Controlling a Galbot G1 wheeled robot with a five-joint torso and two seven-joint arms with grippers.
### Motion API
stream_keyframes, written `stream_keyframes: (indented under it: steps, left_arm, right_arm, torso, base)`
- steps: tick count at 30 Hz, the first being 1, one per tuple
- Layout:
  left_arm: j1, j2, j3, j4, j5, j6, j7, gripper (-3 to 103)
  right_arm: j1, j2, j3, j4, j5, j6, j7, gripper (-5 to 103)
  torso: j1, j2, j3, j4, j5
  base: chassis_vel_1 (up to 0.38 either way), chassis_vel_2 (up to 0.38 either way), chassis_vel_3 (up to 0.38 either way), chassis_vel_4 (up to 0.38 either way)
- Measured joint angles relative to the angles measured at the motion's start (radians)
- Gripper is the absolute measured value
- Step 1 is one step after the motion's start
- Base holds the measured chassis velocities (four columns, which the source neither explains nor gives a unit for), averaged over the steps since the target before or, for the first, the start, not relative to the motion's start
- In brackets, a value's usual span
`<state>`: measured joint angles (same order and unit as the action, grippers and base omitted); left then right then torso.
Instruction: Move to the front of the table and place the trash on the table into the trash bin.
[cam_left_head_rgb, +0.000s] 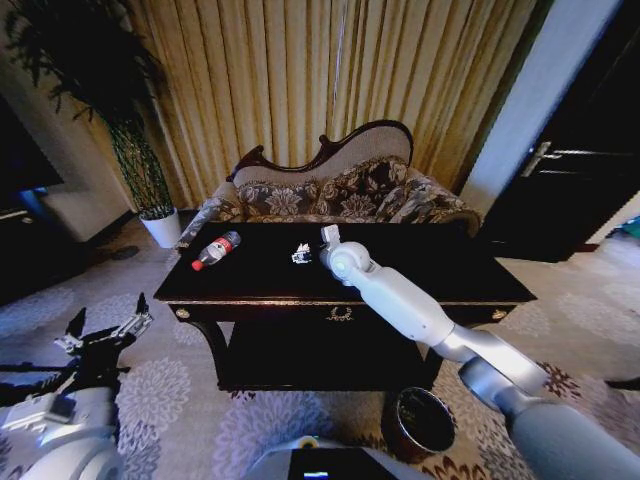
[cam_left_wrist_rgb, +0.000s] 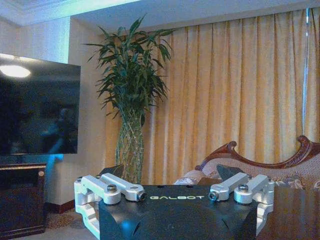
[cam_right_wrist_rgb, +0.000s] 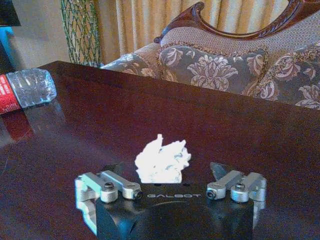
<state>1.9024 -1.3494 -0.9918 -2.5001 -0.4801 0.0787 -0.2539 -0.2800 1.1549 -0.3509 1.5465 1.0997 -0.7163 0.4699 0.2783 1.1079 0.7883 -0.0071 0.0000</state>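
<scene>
Already parked in front of the dark table (cam_left_head_rgb: 420, 285), with the sofa (cam_left_head_rgb: 350, 190) behind it. Right gripper (cam_right_wrist_rgb: 172, 192) reaching low over the table top, jaws spread apart, a white crumpled scrap (cam_right_wrist_rgb: 162, 162) sitting between them and just ahead, not yet pinched. Same scrap (cam_left_head_rgb: 302, 254) near the middle of the table. Clear bottle (cam_left_head_rgb: 216, 250) with a red cap lying on its side toward the table's left end, well apart from the scrap. Round trash bin (cam_left_head_rgb: 418, 422) on the carpet in front of the table, below its right half. Left gripper (cam_left_head_rgb: 105, 335) idle, fingers open, low and left of the table.

Likely risks: light scrap skidding off on the glossy top if nudged before the jaws close; forearm stretched across the table edge, possibly brushing it on the lift. Nothing standing between scrap and bin but the table's front edge.
</scene>
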Motion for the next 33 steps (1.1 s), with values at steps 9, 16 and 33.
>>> stream_keyframes:
  steps: [9,16,33]
  left_arm:
    - [-0.001,-0.001,0.003,0.000,-0.001,0.001,-0.001,100]
    - [-0.002,-0.004,0.004,0.000,-0.001,0.001,-0.001,100]
    - [-0.001,-0.002,0.004,0.000,-0.001,0.000,-0.001,100]
  right_arm:
    - [-0.003,-0.009,0.002,0.006,-0.010,0.001,0.000,71]
    - [-0.005,-0.020,0.002,0.005,-0.029,0.001,-0.006,44]
    - [-0.026,-0.062,0.054,0.052,-0.030,0.017,-0.029,0]
  torso:
    - [0.000,0.000,0.000,-0.0001,0.0000]
    - [0.000,0.000,0.000,0.0000,0.0000]
    - [0.000,0.000,0.000,0.0001,0.0000]
  base:
    - [0.000,0.000,0.000,0.000]
    - [0.000,0.000,0.000,0.000]
    - [0.000,0.000,0.000,0.000]
